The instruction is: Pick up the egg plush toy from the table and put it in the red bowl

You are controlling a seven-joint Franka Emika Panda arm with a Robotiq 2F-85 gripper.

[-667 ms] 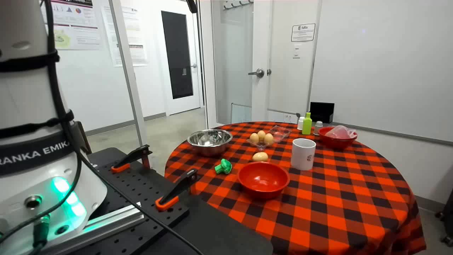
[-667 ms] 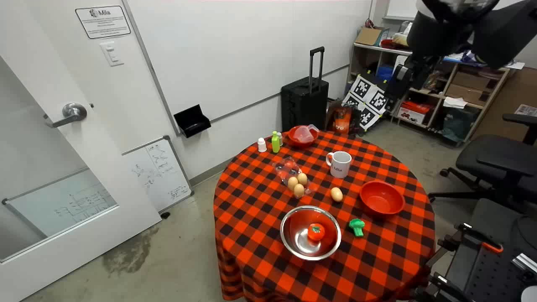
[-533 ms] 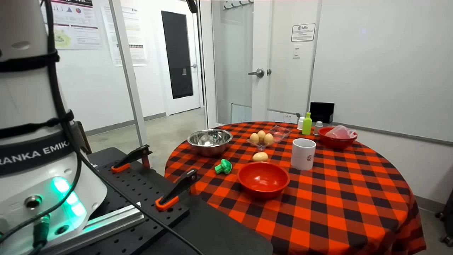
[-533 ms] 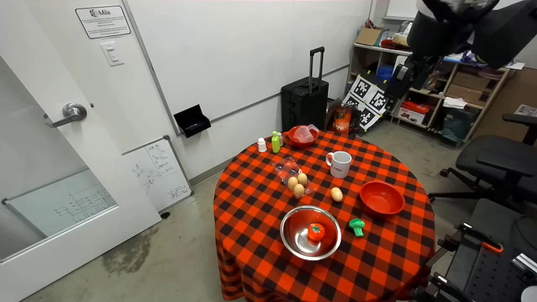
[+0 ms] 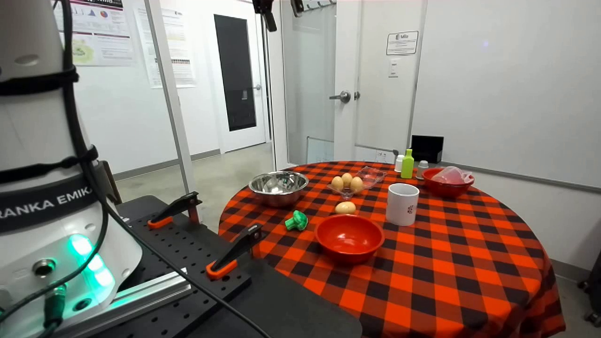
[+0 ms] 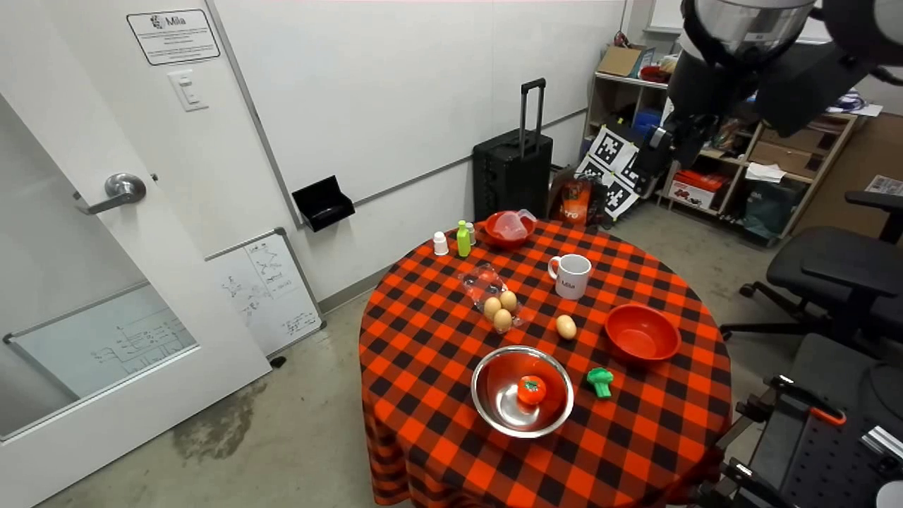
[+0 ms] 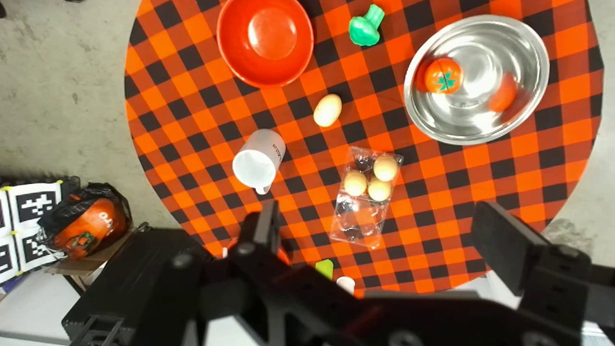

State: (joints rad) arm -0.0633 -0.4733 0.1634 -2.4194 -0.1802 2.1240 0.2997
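Note:
The egg plush toy (image 5: pixel 345 208) is a single cream-tan egg lying on the checked tablecloth just behind the red bowl (image 5: pixel 350 239). The egg also shows in the other views (image 6: pixel 566 327), (image 7: pixel 327 110), apart from the bowl. The glossy red bowl shows upright with nothing visible inside it (image 6: pixel 642 333), (image 7: pixel 265 41). My gripper (image 7: pixel 377 210) is open with nothing between its fingers, high above the table. In an exterior view only its fingertips (image 5: pixel 270 23) show at the top edge.
Three similar eggs (image 7: pixel 379 190) sit in a clear carton. A white mug (image 5: pixel 402 205), a green broccoli toy (image 6: pixel 600 382) and a silver bowl (image 6: pixel 487 416) with a tomato stand near the egg. Bottles (image 6: pixel 463 240) and a smaller red dish (image 5: pixel 434 188) stand farther off.
My open gripper has come lower and farther out over the table, its fingertips now showing more at the top of an exterior view. The egg, the bowl and the other objects have not moved.

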